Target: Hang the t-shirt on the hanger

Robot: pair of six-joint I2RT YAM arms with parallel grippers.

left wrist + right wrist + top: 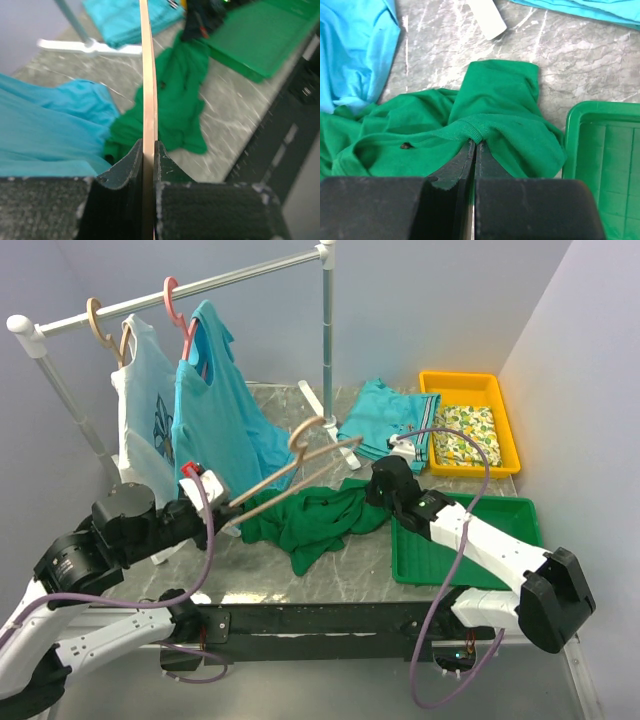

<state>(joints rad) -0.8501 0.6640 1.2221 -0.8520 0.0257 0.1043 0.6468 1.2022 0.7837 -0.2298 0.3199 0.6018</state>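
The dark green t-shirt [310, 518] lies crumpled on the marble table between the two arms. My right gripper [380, 492] is at the shirt's right end, shut on its ribbed collar [470, 131]; in the right wrist view the jaws [475, 143] pinch that collar and the cloth [495, 97] spreads beyond it. The beige hanger [300, 468] slants over the shirt with its hook [305, 430] up. My left gripper [224, 502] is shut on the hanger's lower left end. In the left wrist view the hanger bar [148, 75] runs straight up from between the fingers of my left gripper [148, 146], above the t-shirt [180, 100].
A clothes rack [200, 285] at the back left carries a turquoise shirt [215, 405] on a pink hanger and a white printed shirt [140, 410]. Its upright pole [327, 330] stands behind the hanger. Folded turquoise cloth [385, 420], a yellow bin [468, 420] and a green tray [500, 515] lie to the right.
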